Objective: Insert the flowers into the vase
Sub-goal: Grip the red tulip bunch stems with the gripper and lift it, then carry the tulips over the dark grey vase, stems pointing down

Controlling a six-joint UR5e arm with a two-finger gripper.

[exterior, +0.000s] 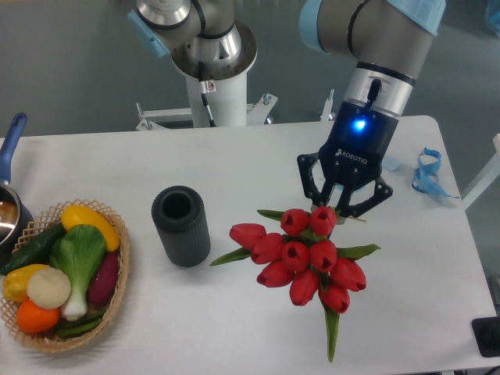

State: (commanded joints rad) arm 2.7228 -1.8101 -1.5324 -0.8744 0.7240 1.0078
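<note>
**Holding the tulips, vase standing apart**

Held above the white table [234, 168] right of centre is the tied bunch of red tulip buds with green leaves [308, 258], its heads toward the camera side. The dark grey ribbed cylindrical vase [181, 225] stands upright just left of the bunch, mouth open, apart from the nearest bud; bare tabletop lies behind it and in front. A wicker basket of colourful vegetables [62, 277] sits near the left edge, with a blue-handled metal pot [11, 191] behind it at the rim. A blue strap [427, 173] lies near the right edge. The black two-finger gripper [344, 205] points down at the bunch's far end, fingers closed on its stems.
</note>
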